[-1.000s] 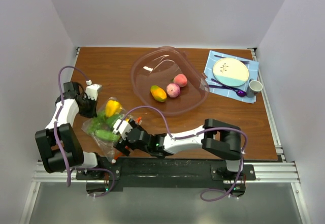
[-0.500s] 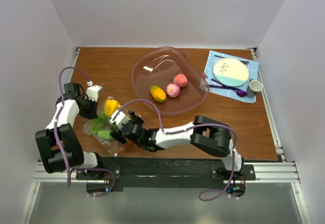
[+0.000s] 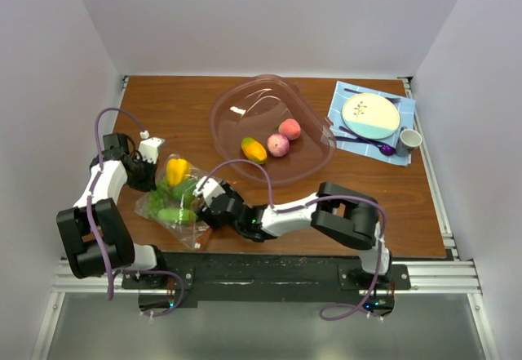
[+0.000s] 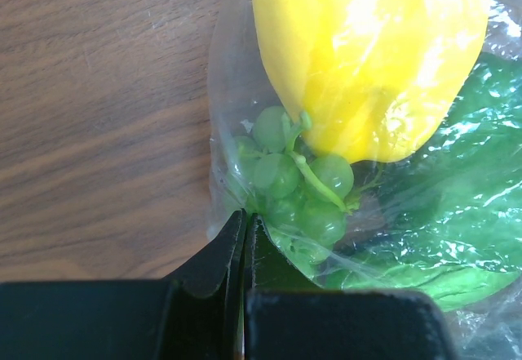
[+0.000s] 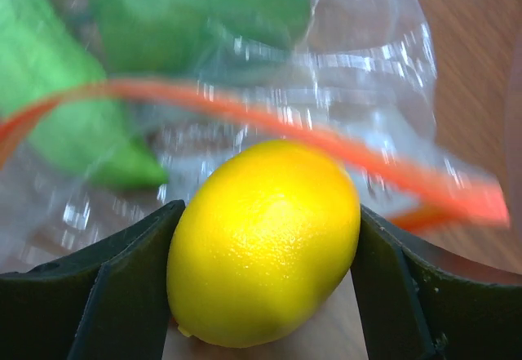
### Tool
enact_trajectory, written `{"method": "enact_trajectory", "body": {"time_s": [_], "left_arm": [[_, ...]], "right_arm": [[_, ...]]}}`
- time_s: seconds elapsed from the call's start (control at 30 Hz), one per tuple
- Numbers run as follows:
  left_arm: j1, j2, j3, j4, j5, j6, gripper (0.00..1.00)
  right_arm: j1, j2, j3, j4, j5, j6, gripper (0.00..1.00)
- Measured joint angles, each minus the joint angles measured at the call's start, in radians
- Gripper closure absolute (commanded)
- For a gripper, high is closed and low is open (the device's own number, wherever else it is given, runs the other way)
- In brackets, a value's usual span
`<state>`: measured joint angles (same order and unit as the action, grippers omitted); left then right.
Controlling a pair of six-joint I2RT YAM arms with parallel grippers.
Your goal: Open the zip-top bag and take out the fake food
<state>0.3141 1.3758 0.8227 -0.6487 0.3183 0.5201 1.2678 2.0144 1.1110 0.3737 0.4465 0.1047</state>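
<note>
The zip-top bag [image 3: 167, 207] lies at the table's front left, clear and crinkly, with its orange-red zip strip [image 5: 326, 144] lying across its mouth. Fake food shows through the plastic: a yellow pepper [image 3: 177, 170], green grapes [image 4: 294, 180] and a green cucumber [image 5: 204, 17]. My left gripper [image 4: 243, 217] is shut on the bag's edge beside the grapes. At the mouth, my right gripper [image 5: 269, 213] is shut on a yellow lemon [image 5: 265, 254], with both fingers [image 5: 130, 286] touching its sides. From above, my right gripper [image 3: 205, 199] hides the lemon.
A large clear pinkish bowl [image 3: 222, 113] at the centre back holds an orange mango [image 3: 254, 149], a pink peach and a purplish-pink onion [image 3: 278, 144]. At the back right, a blue mat [image 3: 342, 103] carries a plate [image 3: 370, 115], a cup [image 3: 409, 140] and purple cutlery [image 3: 367, 141].
My right gripper has pushed up and right into the bag's mouth, and its jaws have come in against the lemon. The bag has shifted a little. The left arm has stayed still.
</note>
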Motion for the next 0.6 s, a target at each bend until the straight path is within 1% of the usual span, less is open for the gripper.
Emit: {"method": "enact_trajectory", "body": {"time_s": [0.07, 0.1, 0.23, 0.33, 0.37, 0.43, 0.53, 0.6], "left_arm": [[0.000, 0.000, 0.000, 0.000, 0.000, 0.000, 1.00], [0.000, 0.000, 0.000, 0.000, 0.000, 0.000, 1.00], [0.000, 0.001, 0.000, 0.002, -0.001, 0.000, 1.00], [0.000, 0.002, 0.000, 0.003, 0.000, -0.001, 1.00], [0.000, 0.003, 0.000, 0.003, 0.000, -0.001, 1.00], [0.000, 0.003, 0.000, 0.003, 0.000, -0.002, 1.00], [0.000, 0.003, 0.000, 0.002, 0.000, -0.002, 1.00], [0.000, 0.002, 0.000, 0.002, 0.000, -0.001, 1.00]], "right_arm": [[0.002, -0.070, -0.059, -0.006, -0.022, 0.003, 0.55], [0.003, -0.113, -0.085, -0.008, -0.028, 0.005, 0.55], [0.003, -0.293, -0.137, -0.023, -0.045, 0.001, 0.47], [-0.017, -0.402, -0.135, -0.022, -0.047, -0.012, 0.47], [-0.033, -0.420, -0.131, -0.024, -0.046, -0.013, 0.47], [-0.102, -0.433, -0.103, -0.041, -0.045, -0.010, 0.46], [-0.240, -0.386, -0.032, -0.106, -0.048, 0.017, 0.46], [-0.312, -0.333, 0.016, -0.156, -0.048, 0.031, 0.36]]}}
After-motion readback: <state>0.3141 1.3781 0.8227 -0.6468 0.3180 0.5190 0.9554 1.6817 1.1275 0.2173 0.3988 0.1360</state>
